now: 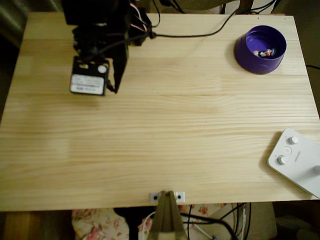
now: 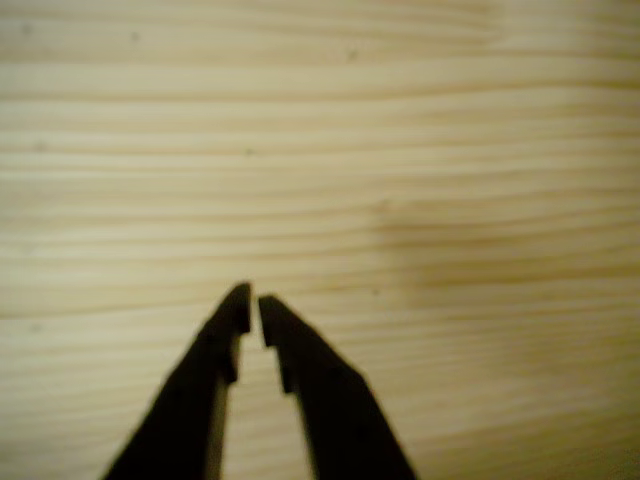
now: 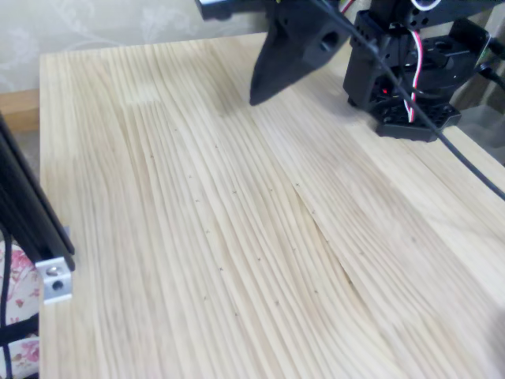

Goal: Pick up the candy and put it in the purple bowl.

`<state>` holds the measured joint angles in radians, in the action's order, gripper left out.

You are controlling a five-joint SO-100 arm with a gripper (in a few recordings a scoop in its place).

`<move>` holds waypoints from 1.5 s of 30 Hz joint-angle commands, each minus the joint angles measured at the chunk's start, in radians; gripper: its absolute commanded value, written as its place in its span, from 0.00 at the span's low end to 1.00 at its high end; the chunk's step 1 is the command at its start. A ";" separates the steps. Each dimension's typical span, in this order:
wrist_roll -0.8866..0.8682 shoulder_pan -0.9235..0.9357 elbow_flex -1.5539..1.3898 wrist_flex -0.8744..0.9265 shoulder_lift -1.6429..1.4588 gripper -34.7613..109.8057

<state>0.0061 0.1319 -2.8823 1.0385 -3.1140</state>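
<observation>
My black two-finger pincer (image 1: 114, 89) hangs over the upper left part of the pale pine wood table (image 1: 160, 150) in the overhead view, pointing down at bare planks, and it holds nothing. In the wrist view my pincer (image 2: 254, 305) shows two dark fingers (image 2: 300, 370) that come almost together at the tips, with only a thin slit of light wood between them, so I call it closed and empty. In the fixed view the pincer (image 3: 256, 96) is a dark wedge with its point just above the wood, near the far end of the table (image 3: 197, 260), and beside it at the right stands the black base of my arm (image 3: 402, 71) with red and white wires. The small wrapped candy in pinkish-orange paper with dark marks (image 1: 265, 52) lies on the flat bottom of the round deep purple plastic bowl (image 1: 246, 49), which stands at the upper right corner of the table in the overhead view, well apart from my pincer. A black cable (image 1: 200, 34) runs across the top edge of the table between my arm and the bowl's side. At the lower right edge a white device with round knobs (image 1: 295, 160) lies partly on the table, far from the bowl and from me
</observation>
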 commanded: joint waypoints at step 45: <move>-0.035 0.081 -0.117 0.066 -0.186 0.23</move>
<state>-0.0107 0.1994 -3.0020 1.1014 -3.2843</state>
